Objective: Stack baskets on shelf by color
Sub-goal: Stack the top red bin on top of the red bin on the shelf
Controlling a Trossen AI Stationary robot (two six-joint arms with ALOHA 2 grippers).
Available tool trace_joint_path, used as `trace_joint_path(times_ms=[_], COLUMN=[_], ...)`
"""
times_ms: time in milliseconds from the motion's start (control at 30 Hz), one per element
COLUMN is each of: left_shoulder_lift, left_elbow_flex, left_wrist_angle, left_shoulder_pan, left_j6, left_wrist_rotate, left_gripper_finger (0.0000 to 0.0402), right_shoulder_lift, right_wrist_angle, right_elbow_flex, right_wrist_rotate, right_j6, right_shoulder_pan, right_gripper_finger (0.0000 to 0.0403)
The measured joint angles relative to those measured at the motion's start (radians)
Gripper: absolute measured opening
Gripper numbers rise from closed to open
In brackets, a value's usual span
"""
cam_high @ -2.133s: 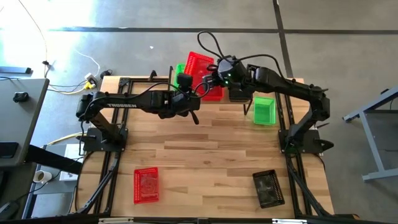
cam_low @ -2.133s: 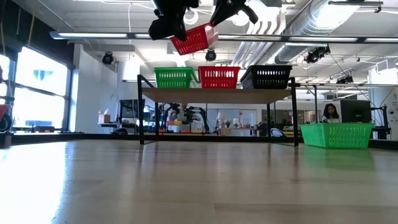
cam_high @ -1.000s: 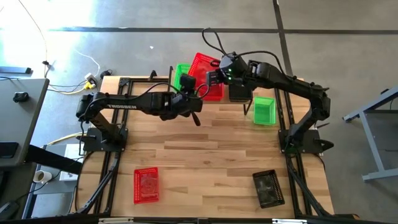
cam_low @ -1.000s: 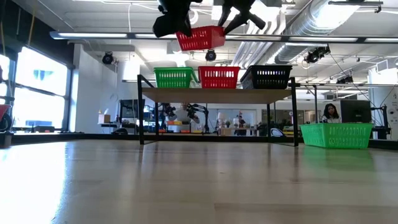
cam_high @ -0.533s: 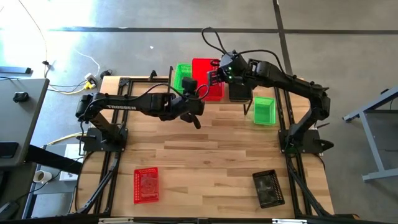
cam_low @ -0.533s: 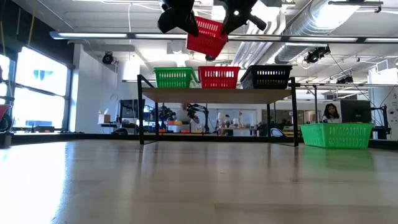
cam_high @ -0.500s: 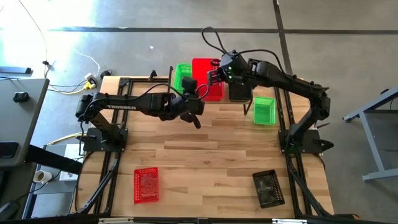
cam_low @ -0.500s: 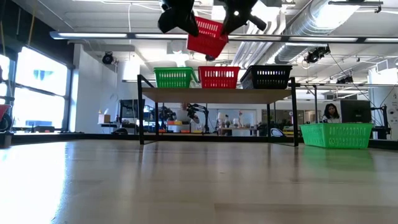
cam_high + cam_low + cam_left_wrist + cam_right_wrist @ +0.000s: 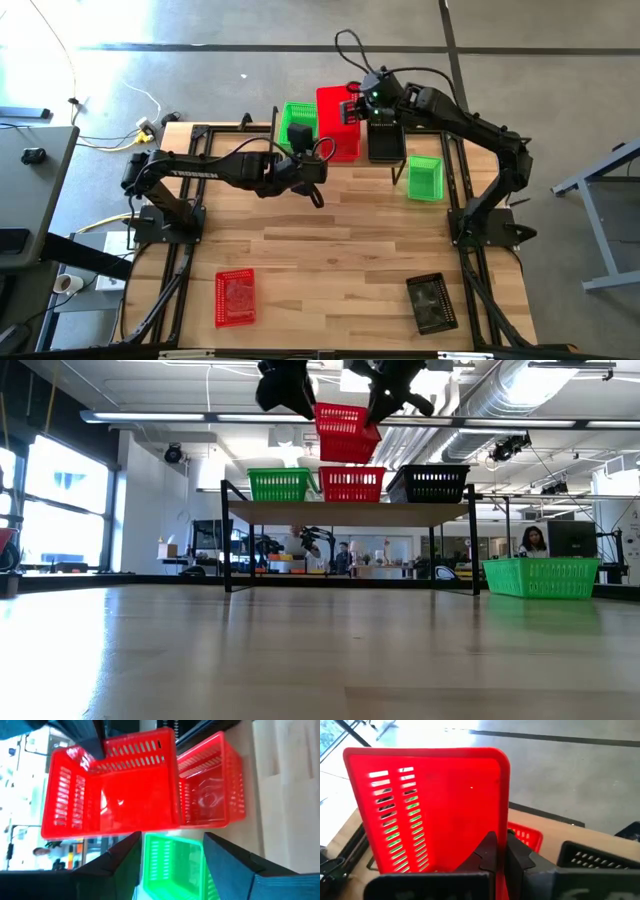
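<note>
A red basket (image 9: 345,432) hangs upright in the air above the shelf (image 9: 350,512), right over the red basket (image 9: 352,484) that stands on it. My right gripper (image 9: 352,108) is shut on the lifted basket. My left gripper (image 9: 172,837) stands open just on the near left of it, fingers apart and touching nothing. A green basket (image 9: 278,484) and a black basket (image 9: 430,483) also stand on the shelf top, left and right of the red one. My right gripper pinches the lifted basket's right-hand long wall at its rim (image 9: 504,827), one finger on each side of the wall. The fingers (image 9: 487,855) slant down at it from the right. The basket hangs upright, open side up, clear of the shelf basket.
On the table lie a green basket (image 9: 425,178) at the right beside the shelf, a red basket (image 9: 235,297) near the front left and a black basket (image 9: 432,302) near the front right. The middle of the tabletop (image 9: 340,240) is bare wood.
The lifted red basket has gone from my left gripper's hold to my right gripper's. It has swung from tilted to upright and shifted toward the table's right, over the shelf's red basket. My left gripper has let go and stayed in place; my right has moved right with the basket.
</note>
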Motion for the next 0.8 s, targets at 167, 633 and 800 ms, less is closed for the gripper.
trace_joint_path(times_ms=[167, 633, 800], left_shoulder_lift=[-0.007, -0.128, -0.162], left_elbow_flex=[0.000, 0.000, 0.001], left_wrist_angle=[-0.006, -0.016, -0.023], left_shoulder_pan=[0.005, 0.116, 0.179], left_j6=[0.000, -0.028, -0.069], left_wrist_rotate=[-0.058, -0.051, -0.010], left_gripper_finger=[0.0206, 0.0205, 0.0204], right_shoulder_lift=[0.000, 0.010, 0.041], right_wrist_angle=[-0.028, -0.149, -0.161], right_elbow_flex=[0.045, 0.106, 0.105], right_wrist_rotate=[-0.056, -0.263, -0.325], right_j6=[-0.004, 0.173, 0.237], right_shoulder_pan=[-0.044, -0.129, -0.128], right_gripper_finger=[0.0000, 0.0000, 0.0000])
